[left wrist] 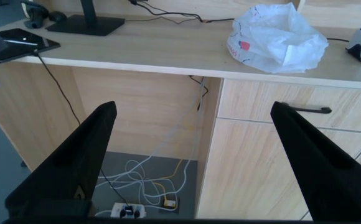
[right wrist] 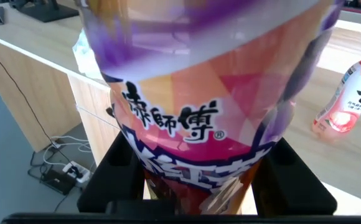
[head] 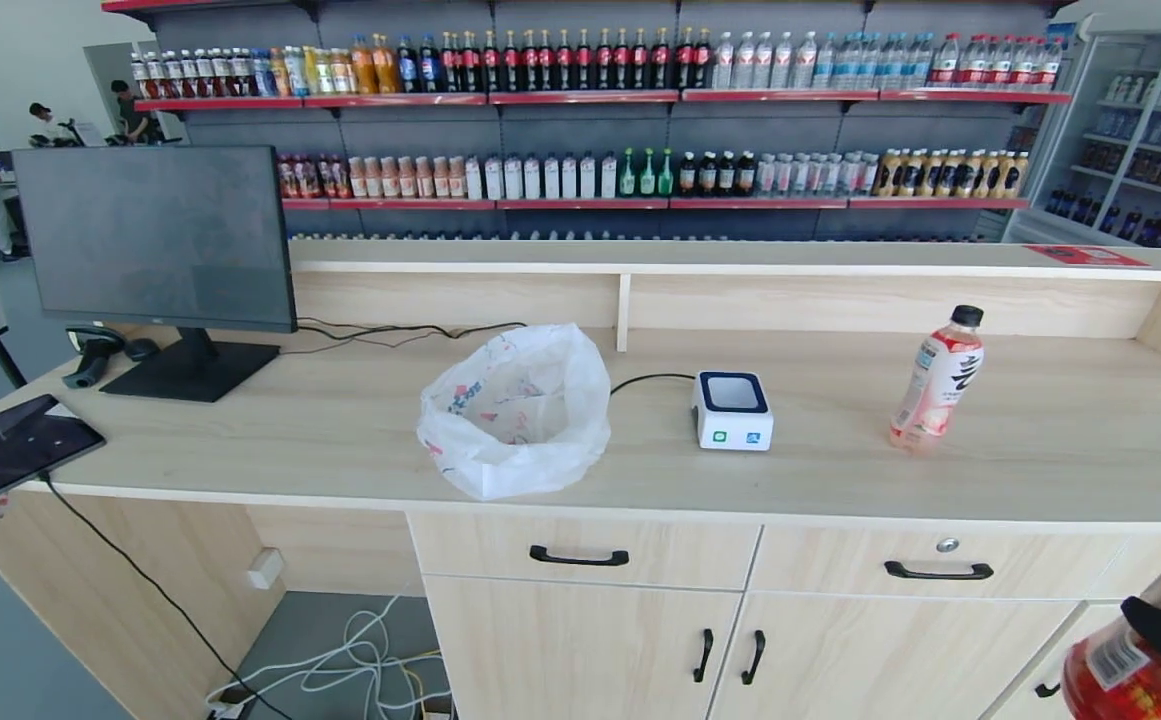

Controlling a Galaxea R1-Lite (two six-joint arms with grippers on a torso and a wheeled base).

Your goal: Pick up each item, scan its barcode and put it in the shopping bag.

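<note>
My right gripper is shut on a tall drink bottle with a purple, pink and orange wrap. In the head view the bottle hangs low at the right, in front of the counter and below its top, barcode facing out. A white shopping bag stands open on the wooden counter, with the small white barcode scanner just to its right. A pink drink bottle stands upright farther right. My left gripper is open and empty, low in front of the cabinet, beneath the bag.
A monitor, a handheld scanner and a tablet occupy the counter's left end. A raised shelf runs along the back. Drawers and cabinet doors face me, and cables lie on the floor below.
</note>
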